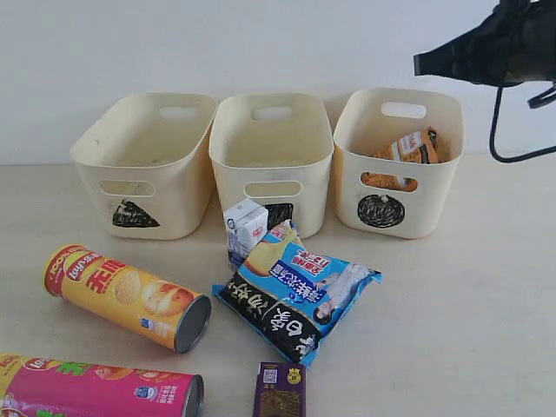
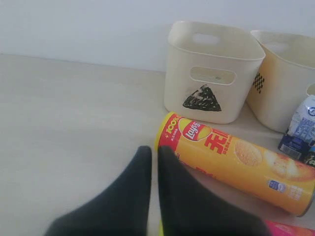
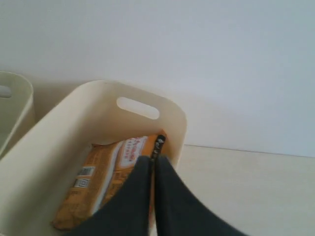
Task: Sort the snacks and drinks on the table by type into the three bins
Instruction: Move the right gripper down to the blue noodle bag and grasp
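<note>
Three cream bins stand in a row at the back: the triangle bin, the square bin and the circle bin. An orange bag lies inside the circle bin. My right gripper hangs shut and empty high up, in front and to the right of that bin. On the table lie a yellow tube, a magenta tube, a blue-black-white bag, a white-blue carton and a purple carton. My left gripper is shut and empty, high above the table, short of the yellow tube.
A pale wall rises behind the bins. A black cable loops down from the right arm beside the circle bin. The triangle bin and the square bin hold no snacks or drinks.
</note>
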`<move>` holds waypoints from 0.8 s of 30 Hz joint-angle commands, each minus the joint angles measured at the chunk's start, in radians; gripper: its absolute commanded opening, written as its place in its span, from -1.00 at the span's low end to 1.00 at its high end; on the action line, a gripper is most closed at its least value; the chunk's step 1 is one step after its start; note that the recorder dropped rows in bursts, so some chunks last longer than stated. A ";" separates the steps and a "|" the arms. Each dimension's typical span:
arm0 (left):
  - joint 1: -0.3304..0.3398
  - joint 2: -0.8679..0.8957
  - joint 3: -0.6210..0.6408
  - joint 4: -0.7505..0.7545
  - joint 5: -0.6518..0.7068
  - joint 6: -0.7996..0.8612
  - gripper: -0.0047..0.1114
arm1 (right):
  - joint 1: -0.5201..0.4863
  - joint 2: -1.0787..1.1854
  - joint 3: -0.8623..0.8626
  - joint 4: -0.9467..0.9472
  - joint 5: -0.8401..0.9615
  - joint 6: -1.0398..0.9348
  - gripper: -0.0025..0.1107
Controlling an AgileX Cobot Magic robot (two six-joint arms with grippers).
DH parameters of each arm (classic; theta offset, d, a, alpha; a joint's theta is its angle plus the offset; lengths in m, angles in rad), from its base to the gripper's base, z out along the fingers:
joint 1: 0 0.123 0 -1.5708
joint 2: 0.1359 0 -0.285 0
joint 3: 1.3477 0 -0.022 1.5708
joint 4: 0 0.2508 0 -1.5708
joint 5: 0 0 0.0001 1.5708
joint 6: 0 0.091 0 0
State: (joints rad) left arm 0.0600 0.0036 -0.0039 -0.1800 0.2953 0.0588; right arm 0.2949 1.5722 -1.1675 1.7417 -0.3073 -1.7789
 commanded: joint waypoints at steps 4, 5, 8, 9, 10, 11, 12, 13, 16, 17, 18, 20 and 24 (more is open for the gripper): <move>0.001 -0.004 0.004 -0.004 -0.003 0.002 -0.85 | 0.109 -0.028 -0.013 0.003 -0.539 -0.310 -0.96; 0.001 -0.004 0.004 -0.004 -0.003 0.002 -0.85 | 0.120 -0.028 -0.018 0.003 -0.595 -0.353 -0.96; 0.001 -0.004 0.004 -0.004 -0.003 0.002 -0.85 | 0.133 -0.032 -0.021 0.003 -0.677 -0.350 -0.96; 0.001 -0.004 0.004 -0.004 -0.003 0.002 -0.85 | 0.133 -0.035 -0.021 0.003 -0.689 -0.350 -0.96; 0.001 -0.004 0.004 -0.004 -0.003 0.002 -0.85 | 0.133 -0.035 -0.021 0.003 -0.699 -0.350 -0.96; 0.001 -0.004 0.004 -0.004 -0.003 0.002 -0.85 | 0.135 -0.035 -0.021 0.003 -0.703 -0.350 -0.96; 0.001 -0.004 0.004 -0.004 -0.003 0.002 -0.85 | 0.135 -0.035 -0.021 0.003 -0.705 -0.350 -0.96; 0.001 -0.004 0.004 -0.004 -0.003 0.002 -0.85 | 0.135 -0.035 -0.021 0.003 -0.696 -0.350 -0.96; 0.001 -0.004 0.004 -0.004 -0.003 0.002 -0.85 | 0.141 -0.046 -0.019 0.003 -0.626 -0.266 -0.96; 0.001 -0.004 0.004 -0.004 -0.003 0.002 -0.85 | 0.145 -0.053 -0.017 0.003 -0.573 -0.233 -0.96; 0.001 -0.004 0.004 -0.004 -0.003 0.002 -0.85 | 0.145 -0.066 -0.011 0.003 -0.493 -0.194 -0.96; 0.001 -0.004 0.004 -0.004 -0.003 0.002 -0.85 | 0.145 -0.088 0.005 0.003 -0.299 -0.086 -0.96; 0.001 -0.004 0.004 -0.004 -0.003 0.002 -0.85 | 0.113 -0.085 0.015 0.003 0.179 0.151 -0.96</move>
State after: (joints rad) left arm 0.0600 0.0036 -0.0039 -0.1800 0.2953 0.0588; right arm 0.4279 1.4895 -1.1631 1.7520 -0.4530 -1.7813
